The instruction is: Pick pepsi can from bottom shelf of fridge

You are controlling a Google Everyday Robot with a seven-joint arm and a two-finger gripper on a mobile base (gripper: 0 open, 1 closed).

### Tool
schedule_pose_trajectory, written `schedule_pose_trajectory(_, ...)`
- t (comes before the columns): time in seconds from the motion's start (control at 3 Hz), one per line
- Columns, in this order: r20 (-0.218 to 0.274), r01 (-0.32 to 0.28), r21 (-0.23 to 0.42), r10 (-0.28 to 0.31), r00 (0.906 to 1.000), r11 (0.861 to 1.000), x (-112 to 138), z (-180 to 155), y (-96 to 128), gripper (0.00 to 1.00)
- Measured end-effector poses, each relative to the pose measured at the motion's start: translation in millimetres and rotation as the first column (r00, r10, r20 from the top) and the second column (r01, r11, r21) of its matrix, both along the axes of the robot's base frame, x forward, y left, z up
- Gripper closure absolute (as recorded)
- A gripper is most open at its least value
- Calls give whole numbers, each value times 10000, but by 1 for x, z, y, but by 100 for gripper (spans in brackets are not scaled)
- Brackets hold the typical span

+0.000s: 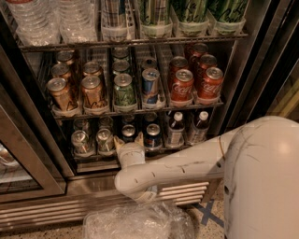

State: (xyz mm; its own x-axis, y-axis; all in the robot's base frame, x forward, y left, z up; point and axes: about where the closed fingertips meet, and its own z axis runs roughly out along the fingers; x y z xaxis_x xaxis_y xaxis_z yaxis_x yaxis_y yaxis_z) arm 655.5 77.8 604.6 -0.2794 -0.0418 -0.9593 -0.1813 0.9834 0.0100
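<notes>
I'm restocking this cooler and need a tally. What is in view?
water bottles: several, clear, top shelf left
tall drinks: four, one silver, three green, top shelf
gold cans: five, middle shelf left
green cans: three, middle shelf
pale blue cans: two, middle shelf
red cans: five, middle shelf right
silver cans: at least two, bottom shelf left
dark cans: two, bottom shelf middle
pepsi cans: two, dark blue, right of them
bottles: two, white-capped, bottom shelf right
plastic bag: one, clear, floor
fridge: one, steel
arm: white, reaching in
pincer: open, before the dark cans
</notes>
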Motion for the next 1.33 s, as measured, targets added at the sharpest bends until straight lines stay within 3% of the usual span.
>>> schedule_pose_trajectory(0.33,0,1,0,-1,10000,10000,0,0,0,29)
schedule_pose_trajectory(0.67,23,79,-23,-79,10000,10000,4,1,-3,48)
schedule_pose_trajectory(1.33,17,107,-14,-107,9999,9999,6,0,-4,94)
